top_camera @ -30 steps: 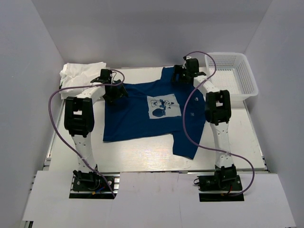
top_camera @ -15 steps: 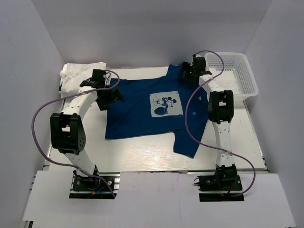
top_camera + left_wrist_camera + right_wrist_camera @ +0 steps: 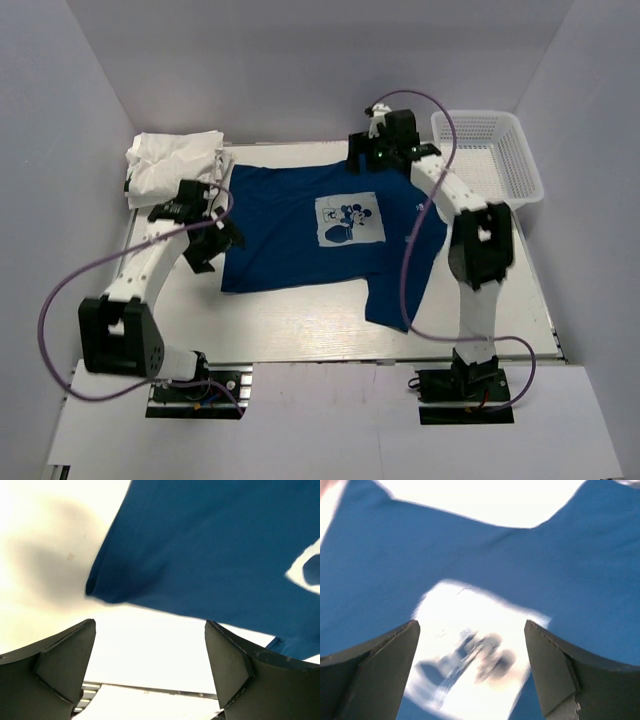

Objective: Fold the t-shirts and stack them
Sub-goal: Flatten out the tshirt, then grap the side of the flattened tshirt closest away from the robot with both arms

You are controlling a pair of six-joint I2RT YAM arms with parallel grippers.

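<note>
Overhead: navy t-shirt (image 3: 290, 250) spread print-up mid-table (image 3: 300, 320), white shirts (image 3: 170, 160) heaped at the far left corner, mesh basket (image 3: 500, 165) far right; left gripper (image 3: 205, 248) beside the shirt's left edge, right gripper (image 3: 370, 155) at its collar end. Left wrist: left gripper (image 3: 150, 672) spread wide, empty, a corner of the navy t-shirt (image 3: 210, 555) just ahead. Right wrist: right gripper (image 3: 470, 672) also spread and empty, over the blurred chest print (image 3: 475, 650).

Matt blue cloth t-shirt (image 3: 310, 235), white plastic mesh basket (image 3: 492, 160), matt black fingers (image 3: 55, 670)
</note>
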